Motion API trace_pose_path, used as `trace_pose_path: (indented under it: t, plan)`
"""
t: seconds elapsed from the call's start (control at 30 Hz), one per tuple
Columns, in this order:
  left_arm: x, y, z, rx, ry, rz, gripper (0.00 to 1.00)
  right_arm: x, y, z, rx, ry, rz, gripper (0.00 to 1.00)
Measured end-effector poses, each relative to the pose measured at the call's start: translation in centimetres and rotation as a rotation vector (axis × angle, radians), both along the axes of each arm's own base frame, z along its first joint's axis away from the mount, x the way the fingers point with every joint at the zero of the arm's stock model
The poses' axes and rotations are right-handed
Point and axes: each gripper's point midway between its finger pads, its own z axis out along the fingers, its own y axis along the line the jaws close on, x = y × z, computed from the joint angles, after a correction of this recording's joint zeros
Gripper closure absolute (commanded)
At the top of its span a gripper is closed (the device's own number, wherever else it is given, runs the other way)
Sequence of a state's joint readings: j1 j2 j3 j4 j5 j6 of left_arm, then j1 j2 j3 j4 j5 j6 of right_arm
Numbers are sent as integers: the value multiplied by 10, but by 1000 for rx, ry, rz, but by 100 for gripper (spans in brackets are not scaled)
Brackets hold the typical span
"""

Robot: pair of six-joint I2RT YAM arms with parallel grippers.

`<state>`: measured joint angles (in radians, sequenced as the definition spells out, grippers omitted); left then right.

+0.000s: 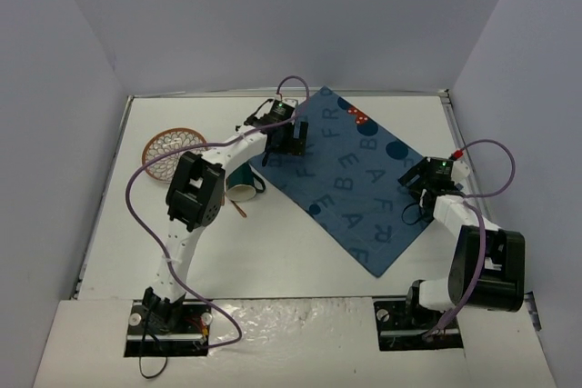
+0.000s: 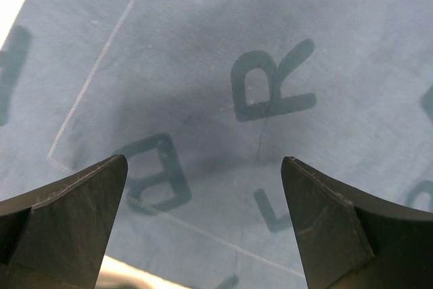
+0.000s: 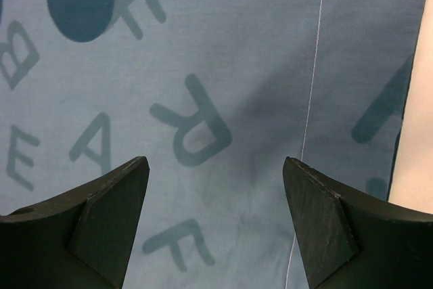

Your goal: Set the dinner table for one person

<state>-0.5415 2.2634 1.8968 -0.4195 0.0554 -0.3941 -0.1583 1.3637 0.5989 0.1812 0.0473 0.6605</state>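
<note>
The dinner table [image 1: 273, 252] is a large white surface. A blue cloth mat [image 1: 355, 179] printed with letters lies on it at a slant. My left gripper [image 1: 287, 144] hangs over the mat's far left edge. In the left wrist view it [image 2: 203, 160] is open and empty just above the cloth [image 2: 203, 65]. My right gripper [image 1: 420, 190] hangs over the mat's right corner. In the right wrist view it [image 3: 215, 160] is open and empty above the cloth [image 3: 223, 45], with the mat's edge and white table [image 3: 419, 133] at the right.
A round patterned plate with a brown rim [image 1: 171, 152] lies at the far left. A teal cup [image 1: 244, 191] lies on its side by the left arm, a thin brown stick [image 1: 240, 211] beside it. A small red spotted thing [image 1: 357, 116] is at the mat's far end. Walls enclose the table.
</note>
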Motion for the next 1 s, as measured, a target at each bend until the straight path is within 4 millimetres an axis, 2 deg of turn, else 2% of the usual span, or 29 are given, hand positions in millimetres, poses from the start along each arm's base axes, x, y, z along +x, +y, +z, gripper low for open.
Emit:
trace_pose_path:
  t: [0.17,0.43,0.63,0.87,1.0]
  plan:
    - [5,-4,-25,24,22,-21,5,-6,-8,-18,-10,18,-33,23]
    - [6,-7,-25,18,21,-29,5,-8,-27,-20,-2,-24,-131,23]
    - [6,-8,-27,13,16,-27,5,-26,-43,-19,4,-28,-209,22]
    - [5,-9,-23,3,14,-32,5,-40,-40,-15,4,3,-208,22]
    - [2,-8,-4,-8,3,-36,4,-38,-29,7,-27,-41,-143,22]
